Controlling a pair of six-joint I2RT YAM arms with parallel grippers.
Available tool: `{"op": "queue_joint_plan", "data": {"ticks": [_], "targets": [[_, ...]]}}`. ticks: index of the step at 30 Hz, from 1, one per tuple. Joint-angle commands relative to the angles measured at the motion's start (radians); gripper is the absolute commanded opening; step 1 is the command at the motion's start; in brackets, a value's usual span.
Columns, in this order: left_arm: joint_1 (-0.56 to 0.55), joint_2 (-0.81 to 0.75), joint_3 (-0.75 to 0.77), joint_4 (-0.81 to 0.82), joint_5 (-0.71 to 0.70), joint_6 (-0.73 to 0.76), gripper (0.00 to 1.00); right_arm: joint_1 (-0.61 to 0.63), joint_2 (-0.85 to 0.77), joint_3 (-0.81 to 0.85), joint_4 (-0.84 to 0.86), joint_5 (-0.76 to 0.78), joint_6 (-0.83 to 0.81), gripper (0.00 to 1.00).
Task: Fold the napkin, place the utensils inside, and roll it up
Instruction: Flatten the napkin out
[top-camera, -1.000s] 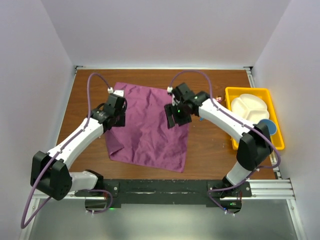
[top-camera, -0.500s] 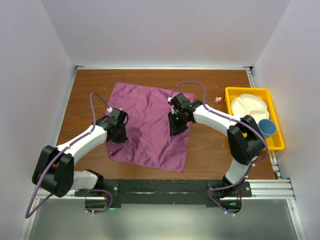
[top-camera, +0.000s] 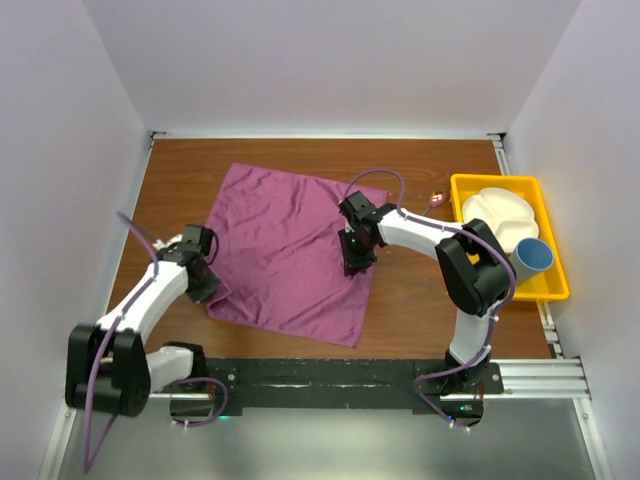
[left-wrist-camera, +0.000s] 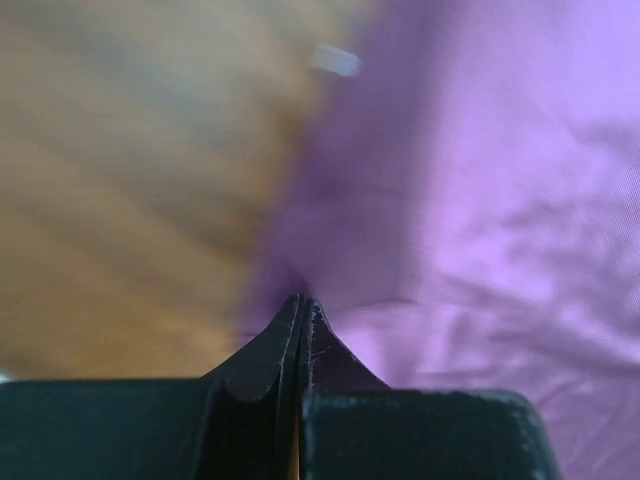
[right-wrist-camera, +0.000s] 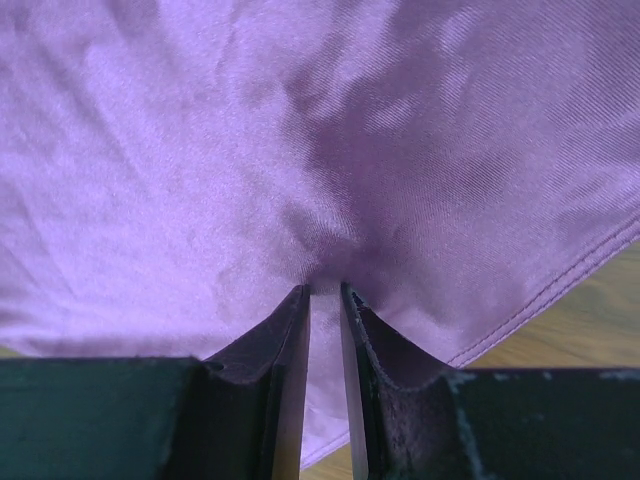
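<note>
Tabletop (top-camera: 420, 300) of brown wood filled the middle of the overhead view, enclosed by pale walls. The napkin (top-camera: 290, 255) lay spread flat on it, left of frame centre, turned slightly so that one corner pointed toward the lower left. A yellow tray (top-camera: 500, 180) stood at the right edge of the table, well apart from the cloth. It held a white divided plate (top-camera: 495, 215) in its upper half and a blue cup (top-camera: 533, 258) in its lower half. The left gripper (top-camera: 205, 288) sat at the napkin's lower-left corner. In the left wrist view its fingers met tip to tip (left-wrist-camera: 302, 300) with no gap, right on the cloth's edge, where the fabric puckered into a dark fold. The right gripper (top-camera: 355, 265) was on the napkin near its right edge. In the right wrist view its jaws stood narrow (right-wrist-camera: 325, 290), with a strip of purple cloth showing between them and creases drawn toward the tips. A small pinkish object (top-camera: 436, 198) lay on the wood just left of the tray, too small to identify.
</note>
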Motion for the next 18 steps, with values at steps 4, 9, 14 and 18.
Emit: {"op": "queue_joint_plan", "data": {"ticks": [4,9,14,18], "targets": [[0.068,-0.216,0.275,-0.369,-0.478,-0.239,0.00,-0.023,0.050,0.079,-0.090,0.199,-0.058,0.24],[0.065,-0.172,0.276,-0.146,-0.326,0.065,0.06,-0.014,-0.009,0.143,-0.110,0.137,-0.115,0.29],[0.036,-0.065,0.101,0.255,0.379,0.270,0.17,-0.012,-0.034,0.177,-0.130,0.035,-0.119,0.35],[-0.085,0.012,0.080,0.267,0.345,0.242,0.20,-0.014,-0.028,0.148,-0.101,-0.026,-0.110,0.36]]}}
